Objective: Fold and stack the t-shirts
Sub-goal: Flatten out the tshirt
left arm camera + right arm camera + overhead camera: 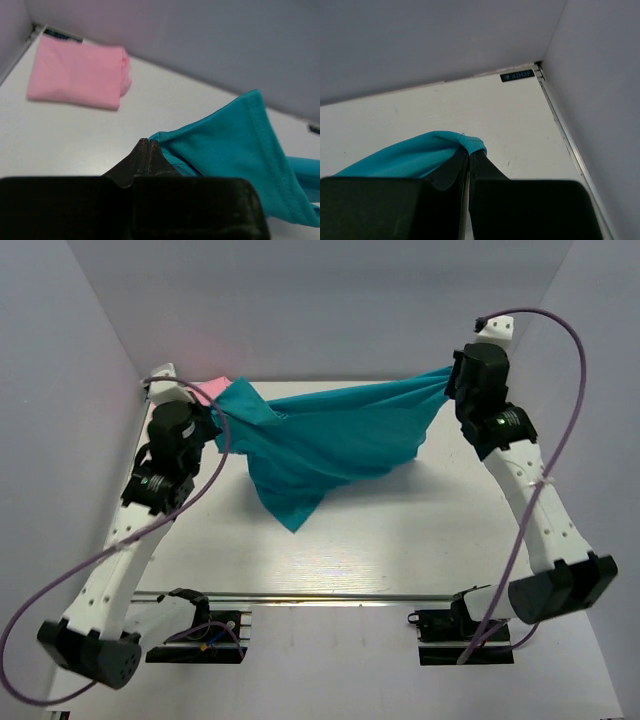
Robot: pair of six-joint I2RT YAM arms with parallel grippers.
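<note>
Teal t-shirt (330,440) hangs stretched between left hand (149,141) and right hand (469,151); both clamp its edges.

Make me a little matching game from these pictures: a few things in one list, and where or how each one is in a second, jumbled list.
Things:
1. teal t-shirt
2. pink t-shirt
3. left hand

States:
A. lying folded on the table, far left corner
B. pinched shut on a teal corner
C. hanging in the air, held at both ends

Pairs: 1-C, 2-A, 3-B.
</note>
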